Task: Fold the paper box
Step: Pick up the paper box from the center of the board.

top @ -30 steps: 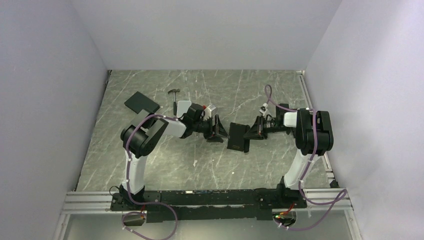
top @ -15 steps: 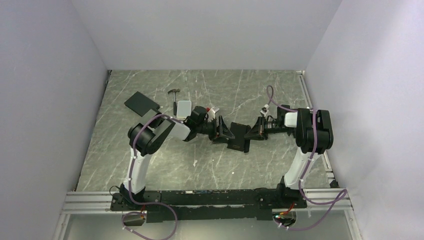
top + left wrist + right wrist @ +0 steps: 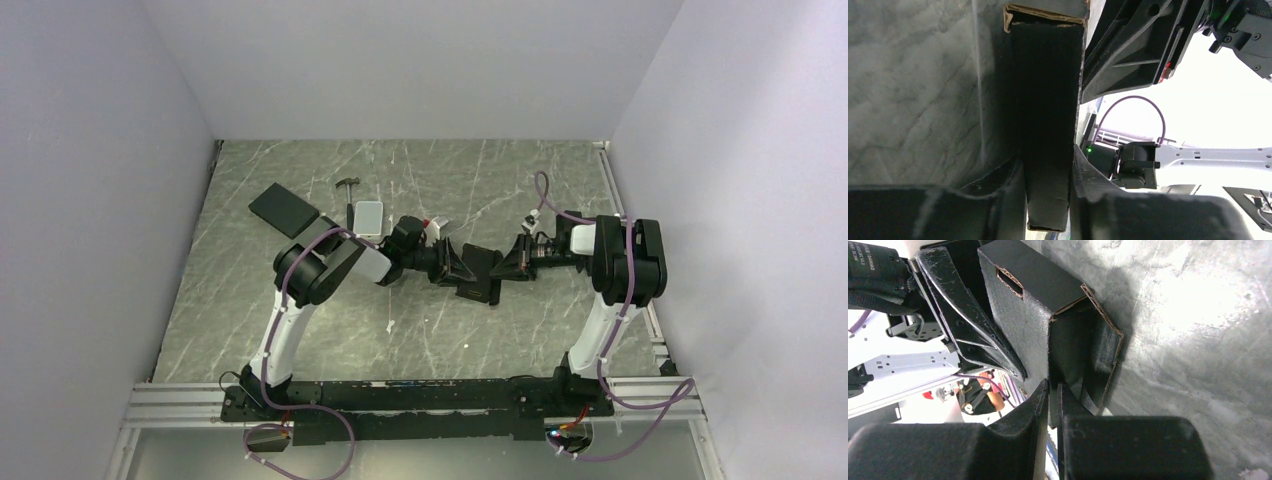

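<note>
paper box (image 3: 478, 285) mid-table, left gripper (image 3: 1048, 172) clamped on one end; right gripper (image 3: 1053, 392) clamped opposite

White lettering on the black cylindrical motor housing (image 3: 875, 280) reads "DAMIAO" with "DC 24V" and "V1.1", partly cut off.

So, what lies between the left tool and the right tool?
Only the paper box: the left tool and right tool each grip a panel of it, seen in the top view.

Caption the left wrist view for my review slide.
Left gripper closed on a black panel of the paper box, raw cardboard edge showing, marbled tabletop alongside.
</note>
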{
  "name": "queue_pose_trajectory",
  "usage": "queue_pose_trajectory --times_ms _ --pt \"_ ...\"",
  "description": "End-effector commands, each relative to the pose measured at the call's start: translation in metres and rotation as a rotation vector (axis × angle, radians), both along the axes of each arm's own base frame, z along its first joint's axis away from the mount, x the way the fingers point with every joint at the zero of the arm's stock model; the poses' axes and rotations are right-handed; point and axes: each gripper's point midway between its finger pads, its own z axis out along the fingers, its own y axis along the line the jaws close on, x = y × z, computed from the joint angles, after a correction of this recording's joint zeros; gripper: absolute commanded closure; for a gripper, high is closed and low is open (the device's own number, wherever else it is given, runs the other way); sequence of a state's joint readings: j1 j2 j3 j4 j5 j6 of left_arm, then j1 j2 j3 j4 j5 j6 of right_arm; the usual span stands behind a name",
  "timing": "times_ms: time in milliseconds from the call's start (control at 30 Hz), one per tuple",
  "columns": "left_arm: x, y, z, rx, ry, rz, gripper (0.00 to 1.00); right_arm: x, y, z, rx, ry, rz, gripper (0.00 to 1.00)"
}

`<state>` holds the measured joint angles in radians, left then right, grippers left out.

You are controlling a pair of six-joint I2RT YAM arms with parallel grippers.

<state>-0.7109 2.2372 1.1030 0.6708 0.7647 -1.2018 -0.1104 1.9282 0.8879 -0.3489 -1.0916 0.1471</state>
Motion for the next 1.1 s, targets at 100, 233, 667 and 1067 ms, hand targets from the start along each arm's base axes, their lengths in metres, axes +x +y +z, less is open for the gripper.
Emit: queue_pose_trajectory --times_ms 100,233,667,1067 --pt "-0.003 0.003 -0.036 0.092 0.015 0.042 0.91 0.007 -0.016 -0.010 -0.163 -0.097 0.023 0.88" --pt "0.002 0.008 -0.021 0.044 -0.042 0.059 0.93 0.021 -0.016 0.028 -0.164 -0.250 0.036 0.81" --pt "0.022 0.046 0.096 -0.109 -0.404 0.046 0.95 0.042 -0.036 0.231 -0.469 -1.246 0.110 0.54" --pt "0.005 0.104 0.280 -0.267 -0.834 0.029 0.95 -0.013 0.018 0.316 -0.055 -1.508 0.296 0.00"
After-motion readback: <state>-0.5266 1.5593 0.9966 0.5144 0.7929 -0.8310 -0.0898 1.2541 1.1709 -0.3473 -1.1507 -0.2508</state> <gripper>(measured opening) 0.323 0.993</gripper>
